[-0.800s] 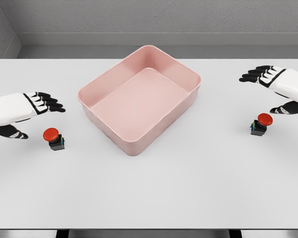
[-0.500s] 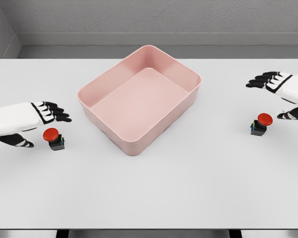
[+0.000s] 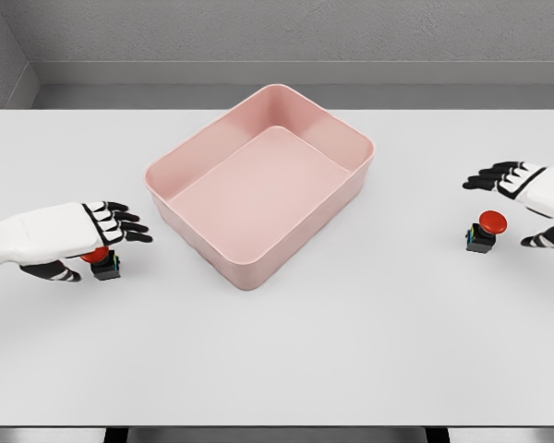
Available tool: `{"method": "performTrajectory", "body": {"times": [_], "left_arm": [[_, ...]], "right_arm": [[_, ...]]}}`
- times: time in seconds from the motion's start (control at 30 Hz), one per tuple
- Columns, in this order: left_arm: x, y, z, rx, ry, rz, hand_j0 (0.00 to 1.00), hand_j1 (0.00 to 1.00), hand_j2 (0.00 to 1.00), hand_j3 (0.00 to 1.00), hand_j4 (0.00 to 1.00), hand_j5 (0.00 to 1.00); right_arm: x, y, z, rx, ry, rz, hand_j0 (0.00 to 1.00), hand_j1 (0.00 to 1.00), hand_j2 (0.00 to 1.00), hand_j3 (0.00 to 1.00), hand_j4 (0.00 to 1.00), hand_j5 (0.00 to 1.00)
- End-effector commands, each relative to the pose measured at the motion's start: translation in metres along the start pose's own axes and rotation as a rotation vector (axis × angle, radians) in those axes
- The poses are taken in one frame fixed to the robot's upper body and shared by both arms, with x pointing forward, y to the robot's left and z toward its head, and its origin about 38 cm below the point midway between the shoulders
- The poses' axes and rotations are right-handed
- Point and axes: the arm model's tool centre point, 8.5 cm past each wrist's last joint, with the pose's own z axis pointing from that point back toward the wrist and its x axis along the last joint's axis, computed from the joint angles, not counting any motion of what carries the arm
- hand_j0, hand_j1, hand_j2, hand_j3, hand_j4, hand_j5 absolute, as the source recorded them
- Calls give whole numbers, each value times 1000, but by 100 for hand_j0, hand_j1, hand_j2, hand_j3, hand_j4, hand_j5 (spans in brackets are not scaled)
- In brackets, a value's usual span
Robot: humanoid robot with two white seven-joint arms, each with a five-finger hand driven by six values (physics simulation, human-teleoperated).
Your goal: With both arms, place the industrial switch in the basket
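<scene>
left switch (image 3: 102, 265) sits on the table (image 3: 277, 360), half hidden under my left hand (image 3: 78, 238), fingers spread, maybe not touching. right switch (image 3: 483, 232) stands just beside my right hand (image 3: 526, 189), fingers loose, holding nothing. pink basket (image 3: 199, 149) sits between them.

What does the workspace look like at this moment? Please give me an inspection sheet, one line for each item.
Surface: white table, flat, bare in front.
Job's things: pink basket at centre, nothing inside; left switch partly hidden under the left hand; right switch standing uncovered, red button up.
Clutter: nothing seen.
Grippers: left hand over the left switch, fingers extended, no grasp visible; right hand beside the right switch, fingers spread, apart from it.
Cables: nothing seen.
Surroundings: grey wall behind the table.
</scene>
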Motion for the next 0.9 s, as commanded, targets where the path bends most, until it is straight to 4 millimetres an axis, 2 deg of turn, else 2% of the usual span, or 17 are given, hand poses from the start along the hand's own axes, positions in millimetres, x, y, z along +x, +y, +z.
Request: {"method": "performTrajectory", "body": {"times": [0.0, 0.13, 0.27, 0.47, 0.77, 0.8, 0.83, 0.87], "left_arm": [[-8, -4, 4, -6, 28, 14, 100, 100, 100, 100, 100, 100], [-18, -14, -3, 4, 48, 51, 100, 100, 100, 100, 100, 100], [-13, -15, -13, 16, 28, 56, 100, 100, 100, 100, 100, 100], [-11, -23, -12, 5, 27, 68, 100, 100, 100, 100, 100, 100], [-13, -23, -8, -3, 36, 66, 100, 100, 100, 100, 100, 100], [-12, -23, -8, -2, 35, 65, 99, 99, 99, 99, 99, 99], [-13, -23, -8, -3, 36, 66, 95, 95, 95, 95, 95, 95], [-12, -23, -8, -2, 35, 65, 85, 85, 85, 85, 85, 85]], "right_arm": [[2, 4, -4, 31, -9, -11, 100, 100, 100, 100, 100, 100], [5, 8, -9, 74, -22, -12, 100, 100, 100, 100, 100, 100], [5, 10, -12, 127, -28, -7, 100, 100, 100, 100, 100, 100], [1, 5, -25, 111, -1, -9, 100, 100, 100, 100, 100, 100], [-9, 32, -54, 157, 15, -53, 100, 100, 100, 100, 100, 100], [-9, 36, -56, 168, 14, -61, 100, 100, 100, 100, 100, 100], [-12, 37, -55, 169, 20, -64, 100, 100, 100, 100, 100, 100], [-16, 39, -53, 174, 33, -68, 100, 100, 100, 100, 100, 100]]}}
